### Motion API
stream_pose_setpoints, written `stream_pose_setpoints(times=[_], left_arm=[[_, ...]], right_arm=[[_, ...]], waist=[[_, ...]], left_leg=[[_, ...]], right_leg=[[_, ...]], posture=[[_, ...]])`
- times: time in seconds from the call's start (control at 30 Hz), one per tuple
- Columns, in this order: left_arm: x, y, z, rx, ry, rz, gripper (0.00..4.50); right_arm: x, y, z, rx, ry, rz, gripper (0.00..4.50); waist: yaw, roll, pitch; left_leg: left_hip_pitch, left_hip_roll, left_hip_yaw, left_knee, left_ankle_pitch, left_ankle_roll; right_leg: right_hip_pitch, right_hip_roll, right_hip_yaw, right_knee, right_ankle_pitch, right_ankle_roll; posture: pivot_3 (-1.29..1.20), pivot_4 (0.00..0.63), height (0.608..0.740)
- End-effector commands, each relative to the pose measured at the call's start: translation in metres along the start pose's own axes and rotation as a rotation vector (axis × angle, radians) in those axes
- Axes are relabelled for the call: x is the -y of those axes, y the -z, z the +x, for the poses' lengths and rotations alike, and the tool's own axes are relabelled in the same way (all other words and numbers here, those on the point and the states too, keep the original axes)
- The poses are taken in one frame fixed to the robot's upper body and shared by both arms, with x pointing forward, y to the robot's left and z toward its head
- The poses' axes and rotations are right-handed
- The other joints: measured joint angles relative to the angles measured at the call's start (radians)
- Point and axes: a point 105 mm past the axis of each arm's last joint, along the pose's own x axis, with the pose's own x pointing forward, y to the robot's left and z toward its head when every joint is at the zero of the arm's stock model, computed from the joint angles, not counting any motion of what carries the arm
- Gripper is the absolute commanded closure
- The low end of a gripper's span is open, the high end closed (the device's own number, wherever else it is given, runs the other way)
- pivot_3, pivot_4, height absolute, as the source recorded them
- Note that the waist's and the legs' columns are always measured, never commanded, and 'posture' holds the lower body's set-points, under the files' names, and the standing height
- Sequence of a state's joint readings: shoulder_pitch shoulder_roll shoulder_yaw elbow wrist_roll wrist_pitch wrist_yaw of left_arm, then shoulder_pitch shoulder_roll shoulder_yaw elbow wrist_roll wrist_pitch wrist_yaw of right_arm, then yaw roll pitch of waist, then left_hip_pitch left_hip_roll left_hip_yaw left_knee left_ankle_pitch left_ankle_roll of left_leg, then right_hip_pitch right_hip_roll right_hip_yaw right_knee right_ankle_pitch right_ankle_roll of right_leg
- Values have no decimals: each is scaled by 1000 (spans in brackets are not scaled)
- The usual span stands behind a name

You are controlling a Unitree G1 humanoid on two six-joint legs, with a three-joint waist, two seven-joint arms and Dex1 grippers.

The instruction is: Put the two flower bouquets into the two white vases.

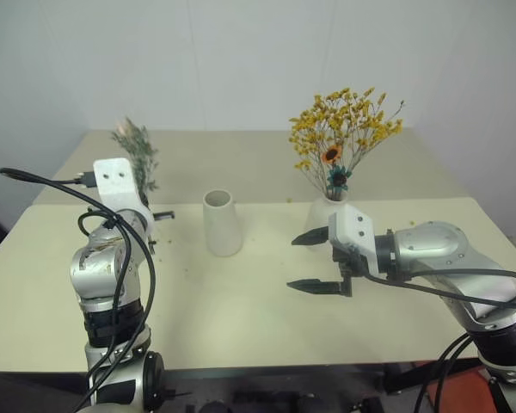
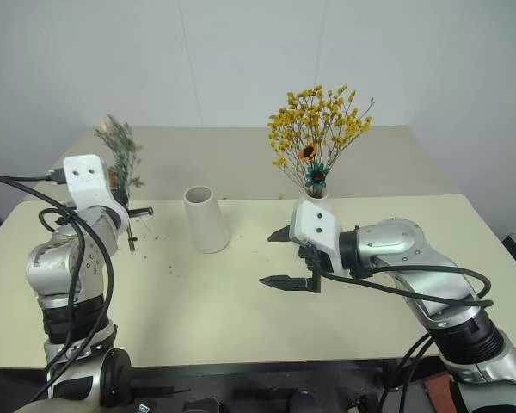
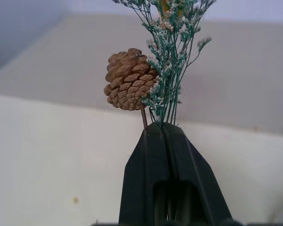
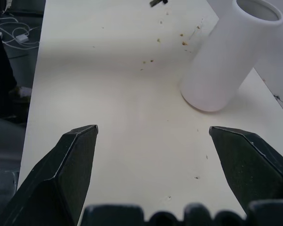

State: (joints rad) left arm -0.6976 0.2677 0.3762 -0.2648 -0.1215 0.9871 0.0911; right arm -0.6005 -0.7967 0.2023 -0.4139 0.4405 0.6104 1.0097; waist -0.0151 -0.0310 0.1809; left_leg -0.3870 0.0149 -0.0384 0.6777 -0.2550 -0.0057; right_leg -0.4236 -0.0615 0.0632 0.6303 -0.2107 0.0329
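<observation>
Two silver-grey metal arms with rounded joint housings, black bands and looping black cables, each ending in a white wrist plate marked by small dark holes and a gripper (image 1: 314,261) of two tapered black fingers (image 4: 66,169).

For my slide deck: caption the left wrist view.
Left gripper shut on the green sprig bunch, its pine cone beside the stems.

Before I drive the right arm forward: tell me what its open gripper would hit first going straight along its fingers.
Probably the matte white tapered vase: it stands ahead of the right gripper, slightly to one side, with bare cream table between. Depth is hard to judge.
</observation>
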Motion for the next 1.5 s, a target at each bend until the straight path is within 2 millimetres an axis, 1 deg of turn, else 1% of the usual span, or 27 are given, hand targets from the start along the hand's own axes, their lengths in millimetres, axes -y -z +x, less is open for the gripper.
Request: stream_pose_setpoints(times=[0.03, 0.1, 0.2, 0.3, 0.37, 0.43, 0.47, 0.5, 0.57, 0.63, 0.73, 0.83, 0.97, 1.1, 1.3, 1.4, 1.5], left_arm=[[1, -48, 0, 239, 76, -70, 4475], [3, -65, 4, 322, 137, -92, 4475], [14, -94, 7, 456, 284, -175, 4475], [25, -113, 9, 557, 426, -267, 4475], [36, -123, 6, 627, 558, -314, 4475], [49, -127, 4, 668, 702, -337, 4475], [56, -127, 2, 685, 792, -349, 4475], [63, -126, -1, 708, 855, -325, 4475], [75, -121, -2, 733, 946, -269, 4475], [83, -116, 1, 743, 1012, -251, 4475], [87, -113, 5, 744, 1093, -306, 4475], [86, -109, 4, 758, 1191, -377, 4475], [85, -93, -1, 739, 1323, -413, 4475], [86, -77, 0, 692, 1354, -393, 4475], [87, -63, 0, 669, 1364, -356, 4475], [86, -58, 0, 665, 1365, -368, 4475], [89, -48, -1, 648, 1380, -339, 4475]], right_arm=[[5, -15, -7, 43, 64, -66, 0], [6, -18, -8, 55, 92, -68, 0], [12, -25, -11, 85, 159, -62, 0], [16, -28, -11, 106, 218, -52, 0], [17, -29, -12, 115, 253, -44, 0], [18, -29, -12, 121, 287, -36, 0], [18, -29, -13, 124, 306, -31, 0], [18, -29, -13, 126, 320, -26, 0], [17, -28, -14, 125, 343, -20, 0], [16, -28, -15, 127, 365, -10, 0], [12, -26, -16, 119, 385, -5, 0], [9, -24, -18, 105, 405, 2, 0], [8, -22, -21, 90, 428, 7, 0], [7, -22, -23, 84, 438, 10, 0], [7, -23, -22, 83, 440, 15, 0], [6, -23, -21, 84, 436, 18, 0], [6, -23, -19, 86, 426, 18, 0]], waist=[[1, 0, 0], [2, 0, 0], [3, 0, 0], [4, 0, 0], [3, 0, 0], [3, 0, 0], [2, 0, 0], [2, 0, 0], [1, 0, 0], [1, 0, 0], [0, 0, 0], [-7, 0, 0], [-16, 0, 0], [-20, 0, 0], [-22, 0, 0], [-22, 0, 0], [-23, 0, 0]], left_leg=[[0, 0, 0, 0, 0, 0], [0, 0, 0, 0, 0, 0], [-1, 0, 0, 0, 0, 0], [-1, 0, 0, 1, 0, 0], [-2, 0, 0, 1, 0, 0], [-2, 0, 0, 1, 0, 0], [-2, 0, 0, 1, 0, 0], [-2, 0, 1, 1, 0, 0], [-1, 0, 1, 1, 0, 0], [-2, 0, 1, 1, 0, 0], [-2, 0, 1, 1, 0, 0], [-2, 0, 1, 1, 0, 0], [-2, 0, 1, 1, 0, 0], [-2, 0, 0, 1, 0, 0], [-2, 0, 0, 1, 0, 0], [-2, 0, 0, 1, 0, 0], [-2, 0, 0, 1, 0, 0]], right_leg=[[0, 0, 0, 0, 0, 0], [0, 0, 0, 0, 0, 0], [0, 0, 0, 0, 0, 0], [0, 0, -1, -1, 0, 0], [0, 0, -1, -1, 0, 1], [0, 0, -1, -1, 0, 1], [0, 0, -1, -1, 0, 1], [0, 0, -1, -1, 0, 1], [0, 0, -1, -1, 0, 1], [0, 0, -1, -1, 0, 1], [0, 0, -1, -1, 0, 1], [0, 0, -1, -1, 0, 1], [0, 1, -1, -1, 0, 1], [0, 1, -1, -1, 0, 1], [0, 1, -1, -1, 0, 1], [0, 1, -1, -1, 0, 1], [0, 1, -1, -1, 0, 1]], posture=[[0, 150, 740], [0, 150, 740], [0, 150, 740], [0, 150, 740], [0, 150, 740], [0, 150, 740], [0, 150, 740], [0, 150, 740], [0, 150, 740], [0, 150, 740], [0, 150, 740], [0, 150, 740], [0, 150, 740], [0, 150, 740], [0, 150, 740], [0, 150, 740], [0, 150, 740]])
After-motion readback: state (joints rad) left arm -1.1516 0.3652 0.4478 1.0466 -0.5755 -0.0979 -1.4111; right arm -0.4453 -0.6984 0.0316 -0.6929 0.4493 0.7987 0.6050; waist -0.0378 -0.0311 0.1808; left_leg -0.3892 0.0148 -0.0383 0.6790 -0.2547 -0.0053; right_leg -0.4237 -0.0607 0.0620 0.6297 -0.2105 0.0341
